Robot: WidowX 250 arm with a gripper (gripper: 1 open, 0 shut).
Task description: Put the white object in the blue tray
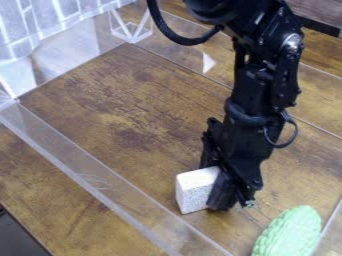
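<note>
- White rectangular block with a rough, speckled foam-like face (pixel 197 190) sits on the brown wooden tabletop (pixel 120 110), near the clear plastic wall (pixel 80 170) at the front edge; the part turned to the camera shows, the rest is hidden behind my fingers.
- My black gripper (pixel 227 190) points straight down and is drawn in narrow on the block, which sits between the jaws; I judge this a grasp just made, though the far contact is out of sight.
- Before lifting, I should hold the squeeze steady; foam gives, so a slack grip could let it slip or twist.
- Rise straight up to clear the wall, and keep off the bumpy green oval thing (pixel 287 235) lying just right.
- No blue tray is in view, so I cannot tell which way to carry.
</note>
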